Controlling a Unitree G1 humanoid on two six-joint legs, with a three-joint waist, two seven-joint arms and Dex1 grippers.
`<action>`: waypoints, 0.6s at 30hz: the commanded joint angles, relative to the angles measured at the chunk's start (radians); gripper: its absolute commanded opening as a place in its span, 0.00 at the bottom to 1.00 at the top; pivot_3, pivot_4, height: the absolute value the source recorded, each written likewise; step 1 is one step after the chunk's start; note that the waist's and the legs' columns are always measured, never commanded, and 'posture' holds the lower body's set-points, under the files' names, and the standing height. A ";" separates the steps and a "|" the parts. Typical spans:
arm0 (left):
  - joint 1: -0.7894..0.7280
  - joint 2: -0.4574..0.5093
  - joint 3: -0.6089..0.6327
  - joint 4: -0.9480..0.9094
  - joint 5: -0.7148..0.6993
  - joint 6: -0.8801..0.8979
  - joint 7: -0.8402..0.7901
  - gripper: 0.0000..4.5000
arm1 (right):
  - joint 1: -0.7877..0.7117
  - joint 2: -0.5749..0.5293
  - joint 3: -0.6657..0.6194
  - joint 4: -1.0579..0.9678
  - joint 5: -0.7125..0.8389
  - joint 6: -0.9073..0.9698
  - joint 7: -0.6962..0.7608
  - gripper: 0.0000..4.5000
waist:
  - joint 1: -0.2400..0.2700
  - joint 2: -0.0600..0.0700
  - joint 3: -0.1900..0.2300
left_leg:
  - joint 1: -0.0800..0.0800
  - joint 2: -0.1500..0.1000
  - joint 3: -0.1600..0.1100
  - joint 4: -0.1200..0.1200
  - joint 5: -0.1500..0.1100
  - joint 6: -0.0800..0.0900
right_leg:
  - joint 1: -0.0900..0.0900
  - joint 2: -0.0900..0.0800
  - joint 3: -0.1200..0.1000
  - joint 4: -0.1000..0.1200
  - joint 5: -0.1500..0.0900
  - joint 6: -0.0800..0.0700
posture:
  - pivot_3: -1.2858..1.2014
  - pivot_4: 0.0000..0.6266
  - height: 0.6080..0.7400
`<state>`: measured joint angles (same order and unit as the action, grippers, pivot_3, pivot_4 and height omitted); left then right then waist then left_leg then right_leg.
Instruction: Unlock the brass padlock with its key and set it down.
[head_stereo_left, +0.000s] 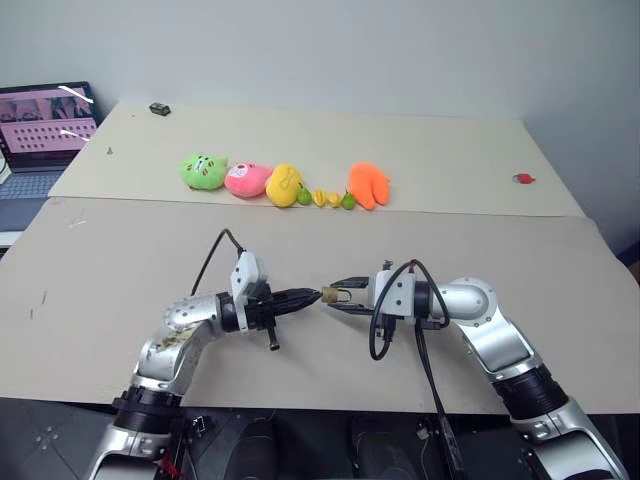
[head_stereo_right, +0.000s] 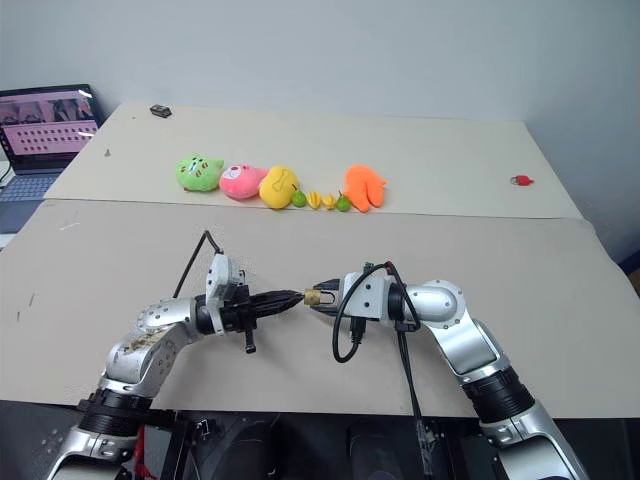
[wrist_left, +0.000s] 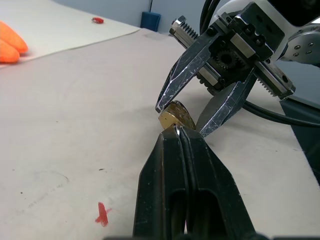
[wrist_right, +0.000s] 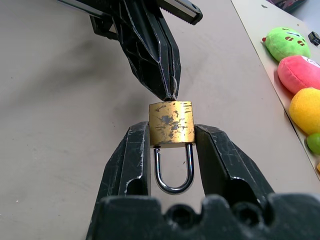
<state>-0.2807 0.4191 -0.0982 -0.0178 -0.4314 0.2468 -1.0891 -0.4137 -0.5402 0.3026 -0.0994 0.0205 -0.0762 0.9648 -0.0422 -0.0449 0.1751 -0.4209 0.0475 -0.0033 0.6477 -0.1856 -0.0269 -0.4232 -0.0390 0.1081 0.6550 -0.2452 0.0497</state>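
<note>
lower centre | my right claw (wrist_right: 171, 150) part-open, clamped padlock (wrist_right: 172, 124) steady, keyhole out | left claw (wrist_left: 178, 131) closed, pinching key at lock bottom to turn it

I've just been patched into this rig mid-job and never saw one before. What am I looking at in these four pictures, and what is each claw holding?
Two pictures come from the robot's head, looking down over its two arms; the other two from cameras on each wrist. The right gripper clamps the brass padlock by its body, shackle closed. The left gripper is shut, its tip pressed to the padlock's base; the key itself is too small to make out. Both are held above the table. Farther back lie plush toys, a small red object and, off to the left, a laptop.
</note>
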 joint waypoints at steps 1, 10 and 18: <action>-0.014 -0.017 -0.022 0.005 -0.002 -0.022 -0.023 0.13 | -0.013 0.004 -0.032 -0.033 0.013 -0.008 -0.020 0.21 | 0.000 0.000 0.000 | 0.000 0.000 0.000 0.000 0.000 0.000 | 0.000 0.000 0.000 0.000 0.000 0.001 | 0.52 0.24 0.83; -0.112 -0.029 0.070 -0.007 -0.261 0.564 0.135 0.78 | -0.019 0.004 -0.030 -0.026 0.012 -0.010 -0.019 0.21 | -0.003 0.000 0.000 | 0.000 0.000 0.000 0.000 0.000 0.000 | 0.000 0.000 0.000 0.001 -0.003 0.005 | 0.52 0.24 0.83; -0.213 -0.067 0.227 0.064 -0.442 0.839 0.262 0.78 | -0.021 0.004 -0.027 -0.019 0.011 -0.015 -0.017 0.21 | -0.003 0.000 0.000 | 0.000 0.000 -0.001 0.000 0.000 0.000 | 0.000 0.000 -0.001 0.001 -0.003 0.005 | 0.52 0.24 0.83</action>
<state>-0.4706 0.3584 0.0900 0.0430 -0.8239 1.0483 -0.8451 -0.4180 -0.5359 0.2951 -0.0984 0.0213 -0.0763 0.9518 -0.0450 -0.0450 0.1751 -0.4205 0.0475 -0.0045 0.6481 -0.1856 -0.0268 -0.4229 -0.0389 0.1073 0.6565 -0.2483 0.0550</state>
